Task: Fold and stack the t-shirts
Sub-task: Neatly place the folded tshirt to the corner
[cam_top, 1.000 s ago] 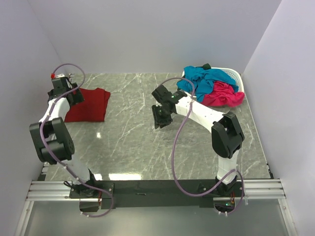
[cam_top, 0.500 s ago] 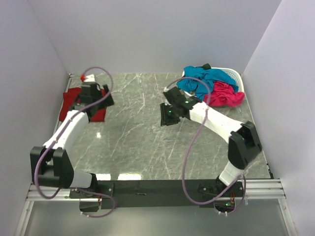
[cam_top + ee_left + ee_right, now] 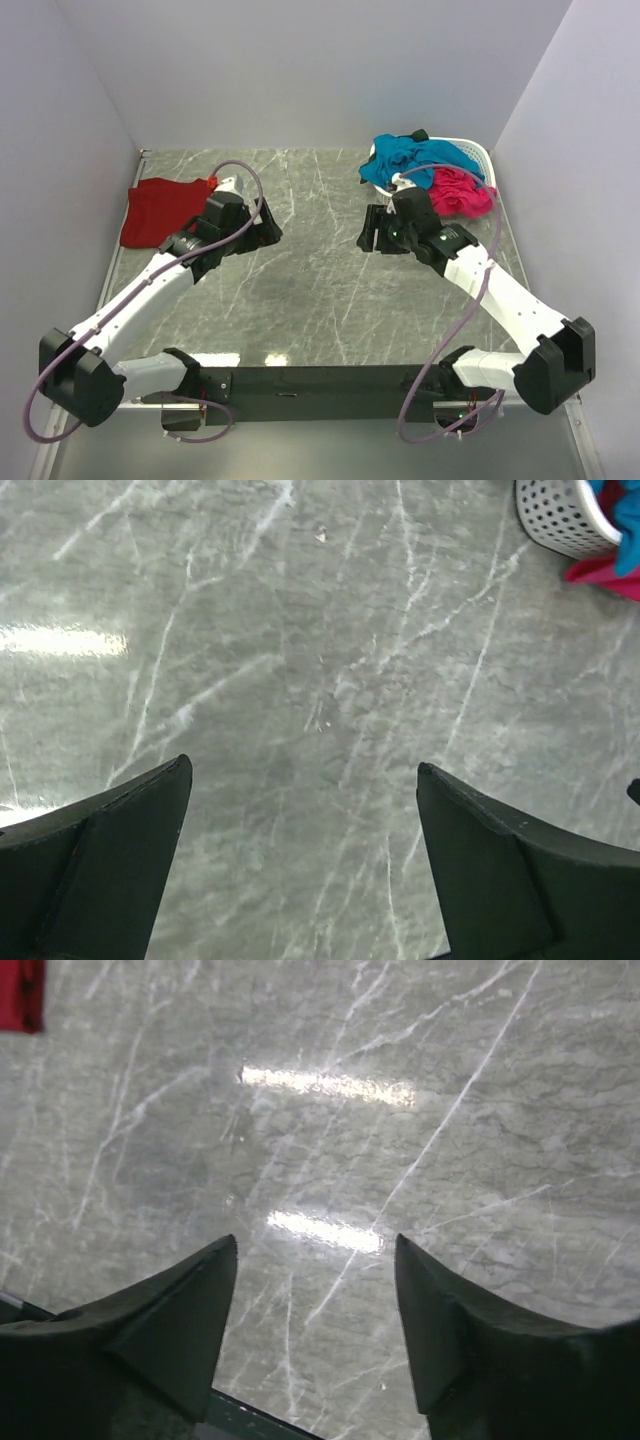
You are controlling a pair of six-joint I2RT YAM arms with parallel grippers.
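The left hand [image 3: 302,780] is released, its two dark fingers spread wide with only bare grey marble between them. It hangs over the middle of the bench [image 3: 300,290], just to the right of the dark red t-shirt [image 3: 165,210] and not touching it. A second ago this hand was at the far left corner, over that shirt; the arm has since swung out across the bench and now holds the hand well above it.

The right hand [image 3: 316,1250] is also released, fingers parted over empty marble, nothing gripped. In the top view it points down at the bench near the left side of the white latticed basket [image 3: 480,152]. A second ago it sat nearer the middle of the bench with the elbow folded; the arm has since swung its elbow out to the right and carried the hand closer to the basket.

The dark red t-shirt lies flat at the far left of the bench, now clear of the arm. The teal-blue t-shirt [image 3: 410,158] is heaped in the basket and spills over its left rim, and the hot pink t-shirt [image 3: 460,190] hangs over the near rim onto the bench, both as they were before
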